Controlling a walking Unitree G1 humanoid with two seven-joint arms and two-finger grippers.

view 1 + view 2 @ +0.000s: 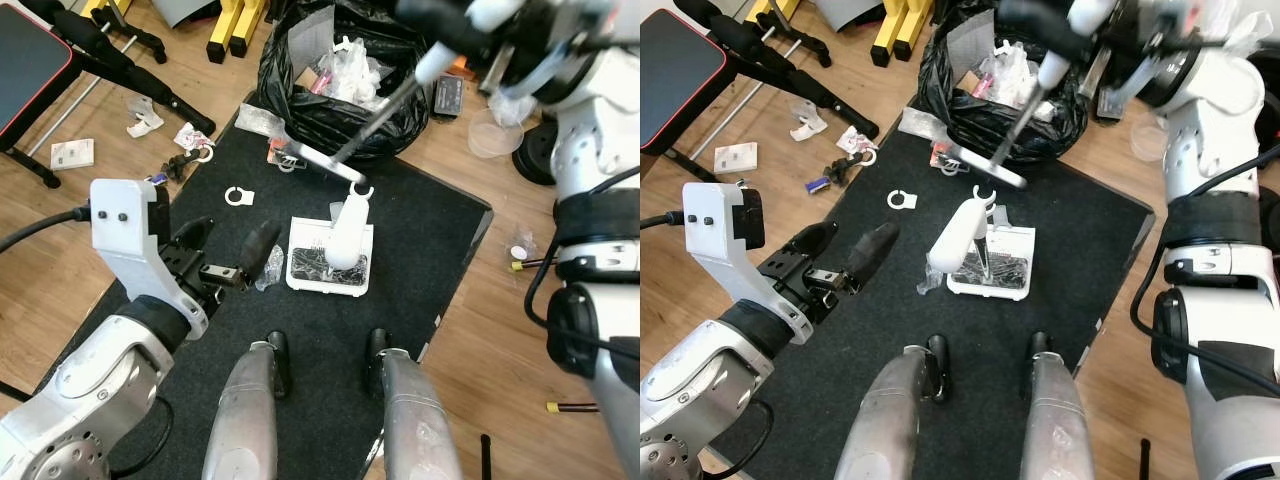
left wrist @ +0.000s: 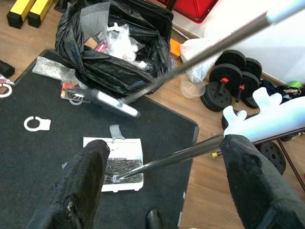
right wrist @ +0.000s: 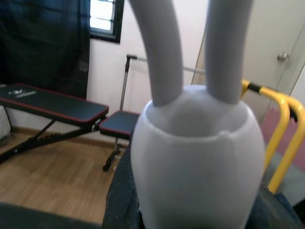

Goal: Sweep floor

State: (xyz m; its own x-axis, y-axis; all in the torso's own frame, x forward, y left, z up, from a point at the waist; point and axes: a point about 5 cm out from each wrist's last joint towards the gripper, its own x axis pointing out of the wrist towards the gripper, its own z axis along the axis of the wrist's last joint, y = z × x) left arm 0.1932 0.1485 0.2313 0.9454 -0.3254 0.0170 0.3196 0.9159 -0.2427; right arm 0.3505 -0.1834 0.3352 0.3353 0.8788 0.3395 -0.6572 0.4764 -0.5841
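right gripper (image 3: pixel 190 157) clamps broom handle (image 1: pixel 385 112), upper right | left gripper (image 1: pixel 232 262) spread wide, empty, lower left | risk: broom head (image 1: pixel 322 162) (beside bag (image 1: pixel 300 100)) topples dustpan (image 1: pixel 328 258), spilling debris

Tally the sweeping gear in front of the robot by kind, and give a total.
White plastic dustpan with upright handle: 1
Grey-headed broom on a metal pole: 1
Open black plastic rubbish bag: 1
Total: 3
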